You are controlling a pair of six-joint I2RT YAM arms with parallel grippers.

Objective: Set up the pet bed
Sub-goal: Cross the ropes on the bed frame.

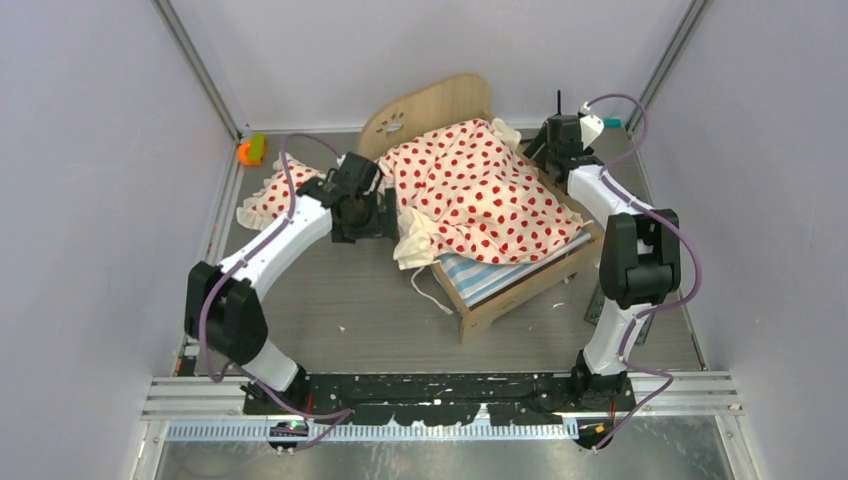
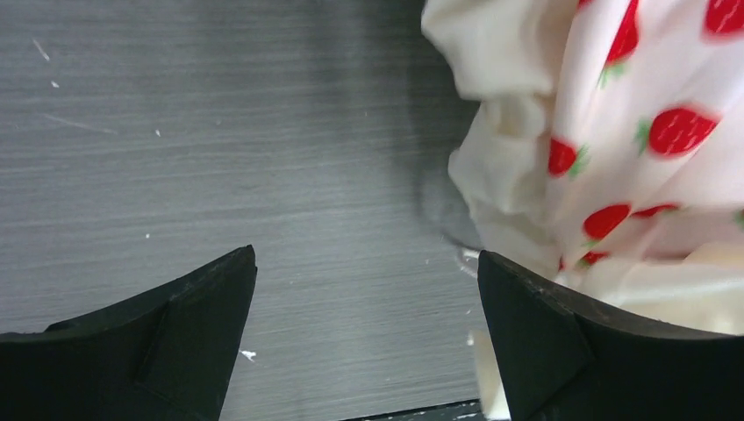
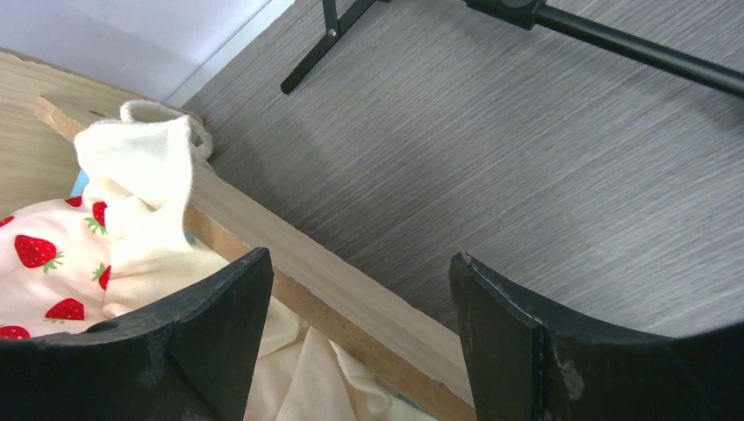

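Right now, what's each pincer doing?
Left pincer: open, holding nothing, beside the bedding.
Right pincer: open, holding nothing, by the bed frame.

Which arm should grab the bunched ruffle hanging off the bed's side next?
Left: the open left tool hangs beside the bunched ruffle; the right tool is over the opposite side rail.

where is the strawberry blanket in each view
Top external: blanket at centre, draped over the bed.
Left wrist: blanket on the right side, above the table.
Right wrist: blanket at lower left, inside the bed's rail.
Shared landmark: the grey table, in all three.
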